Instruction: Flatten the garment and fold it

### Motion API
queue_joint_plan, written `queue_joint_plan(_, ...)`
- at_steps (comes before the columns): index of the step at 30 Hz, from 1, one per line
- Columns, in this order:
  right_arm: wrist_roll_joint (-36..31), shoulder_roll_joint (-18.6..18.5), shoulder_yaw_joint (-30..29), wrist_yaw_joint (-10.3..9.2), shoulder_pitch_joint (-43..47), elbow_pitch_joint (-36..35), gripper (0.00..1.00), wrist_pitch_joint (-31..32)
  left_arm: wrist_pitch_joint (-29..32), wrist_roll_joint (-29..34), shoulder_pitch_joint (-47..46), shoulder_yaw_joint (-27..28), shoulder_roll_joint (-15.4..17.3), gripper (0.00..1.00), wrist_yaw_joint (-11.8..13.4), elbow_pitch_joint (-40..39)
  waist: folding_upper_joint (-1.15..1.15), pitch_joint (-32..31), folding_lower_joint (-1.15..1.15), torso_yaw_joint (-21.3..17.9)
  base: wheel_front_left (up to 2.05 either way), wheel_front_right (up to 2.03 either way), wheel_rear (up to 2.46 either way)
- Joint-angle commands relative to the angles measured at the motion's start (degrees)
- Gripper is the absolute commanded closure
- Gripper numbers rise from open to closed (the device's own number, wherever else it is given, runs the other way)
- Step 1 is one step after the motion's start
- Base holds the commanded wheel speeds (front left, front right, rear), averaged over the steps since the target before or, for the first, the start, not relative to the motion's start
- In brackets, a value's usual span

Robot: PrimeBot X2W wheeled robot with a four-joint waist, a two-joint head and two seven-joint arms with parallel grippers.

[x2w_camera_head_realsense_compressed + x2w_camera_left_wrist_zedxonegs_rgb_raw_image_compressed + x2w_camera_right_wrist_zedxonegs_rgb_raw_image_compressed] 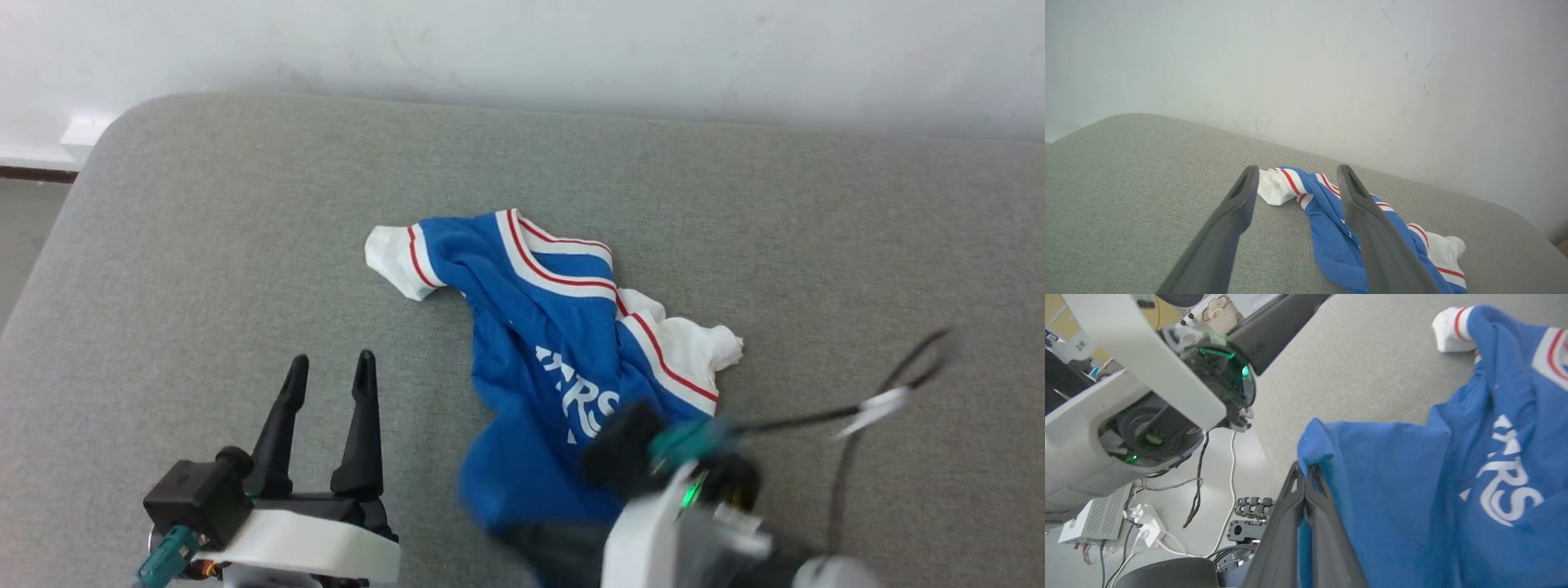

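The garment (555, 359), a royal-blue jersey with white sleeves and red-striped trim, lies crumpled in the middle of the grey padded table (204, 245). Its lower blue edge is lifted off the surface. In the right wrist view my right gripper (1305, 473) is shut on a corner of the garment (1392, 490), blue cloth pinched between the fingertips. In the head view the right wrist sits blurred over the garment's near end. My left gripper (331, 371) stands open to the left of the garment, nothing between its fingers. In the left wrist view the garment (1331, 237) lies beyond the left gripper (1296, 173).
A pale wall (522, 49) runs along the table's far edge. The table's rounded left corner (114, 122) drops to the floor. Cables (857, 425) trail from my right wrist. In the right wrist view, my left arm's pale forearm (1126, 375) hangs above floor cables.
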Motion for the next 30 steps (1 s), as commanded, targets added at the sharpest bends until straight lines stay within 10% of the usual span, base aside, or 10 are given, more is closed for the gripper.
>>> queue_joint_plan(1,0.6,-0.4,0.9,-0.04,1.3,0.4,1.00,0.5,0.0,-0.3,-0.2,0.1,0.2,0.00,0.1,-0.2,0.00,0.1,0.00,0.4,0.00,0.00,0.00)
queue_joint_plan(2,0.3,-1.1,2.1,-0.04,1.7,0.9,0.75,0.7,0.0,-0.4,-0.2,0.1,0.3,0.00,0.1,-0.2,0.00,0.2,0.00,0.6,0.00,0.00,0.00)
queue_joint_plan(3,-0.6,-2.1,3.2,-0.04,1.8,1.7,0.00,0.4,0.0,-0.4,-0.2,0.1,0.2,0.00,0.1,-0.2,0.00,0.3,0.00,0.9,0.00,0.00,0.00)
queue_joint_plan(14,-15.7,-1.5,-9.6,-0.04,1.1,8.4,0.00,-13.0,-0.3,-0.8,0.5,-0.2,0.0,0.00,0.2,0.2,0.00,-0.1,0.00,2.0,0.00,0.00,0.00)
queue_joint_plan(30,-26.9,4.0,-24.2,-0.04,10.7,12.1,0.00,-5.7,-0.1,-0.4,-0.6,-1.5,0.3,0.00,-0.3,0.4,0.00,1.2,0.00,2.0,0.00,0.00,0.00)
